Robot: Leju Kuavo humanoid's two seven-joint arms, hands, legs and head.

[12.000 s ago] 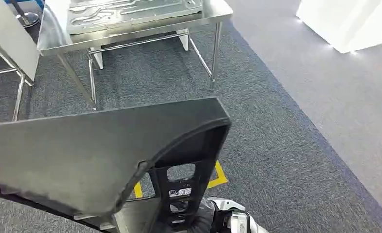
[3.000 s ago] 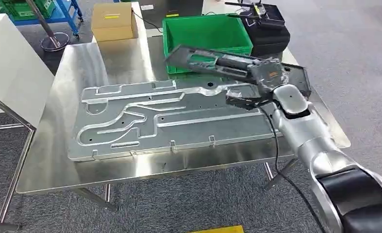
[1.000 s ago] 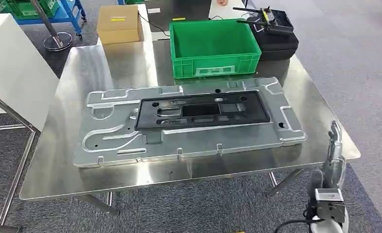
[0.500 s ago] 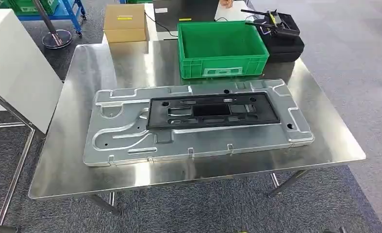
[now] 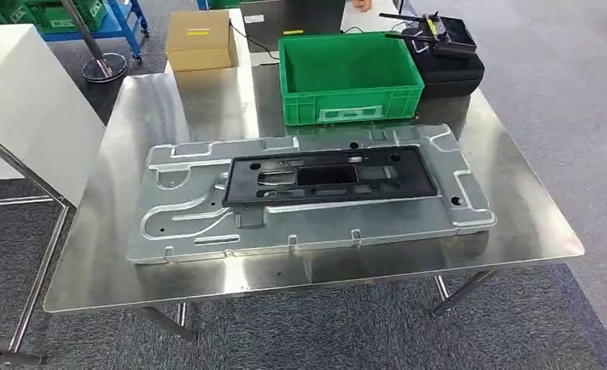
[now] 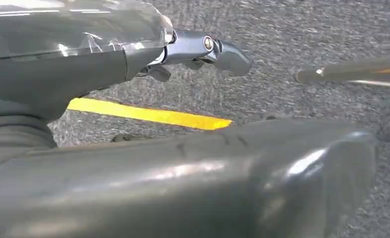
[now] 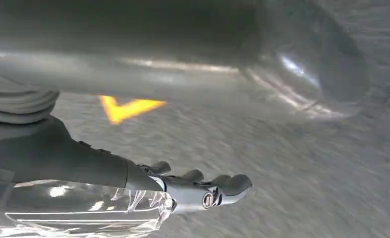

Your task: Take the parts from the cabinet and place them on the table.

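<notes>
A long black plastic part (image 5: 331,176) with several cut-outs lies flat on the silver fixture plate (image 5: 200,223), toward its right half. The plate rests on the steel table (image 5: 516,231). My left hand (image 6: 83,74) hangs over grey carpet, its fingers (image 6: 202,49) stretched out and apart from the thumb (image 6: 207,183), with nothing in it. My right hand (image 7: 59,153) also hangs over carpet, with its fingers (image 7: 207,191) out straight, the thumb (image 7: 183,44) apart from them, and nothing held.
A green crate (image 5: 350,65) stands at the table's far edge, with a cardboard box (image 5: 200,38) to its left and a black case with antennas (image 5: 446,54) to its right. A white panel (image 5: 30,108) stands left of the table. Yellow tape (image 6: 148,115) marks the carpet.
My right hand, at the head view's lower right earlier, has dropped out of it. The camera has shifted slightly. The black part lies still on the plate.
</notes>
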